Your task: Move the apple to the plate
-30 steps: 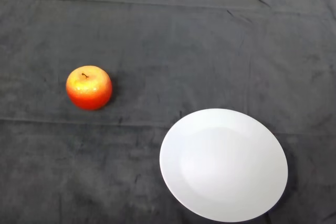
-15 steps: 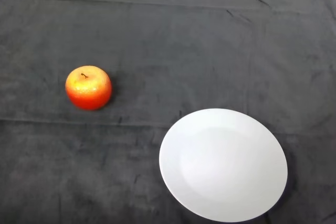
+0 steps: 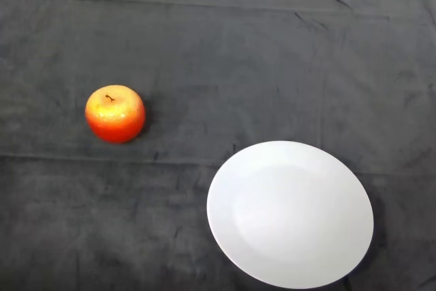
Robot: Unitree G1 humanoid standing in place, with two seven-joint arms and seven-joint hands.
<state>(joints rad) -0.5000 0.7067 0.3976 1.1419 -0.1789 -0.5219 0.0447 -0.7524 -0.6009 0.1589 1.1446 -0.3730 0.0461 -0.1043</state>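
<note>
My hand is out of sight, so I cannot tell its state. The apple sits upright on the desk, well apart from the plate. A clumsy reach could roll it away.

You have one view only, from the head camera, looking steeply down and forward onto the table under its dark grey cloth. The table's far edge runs along the top of the view, with a pale strip beyond it. The cloth fills everything else, reaching past the left, right and near borders. No second view shares this scene.
</note>
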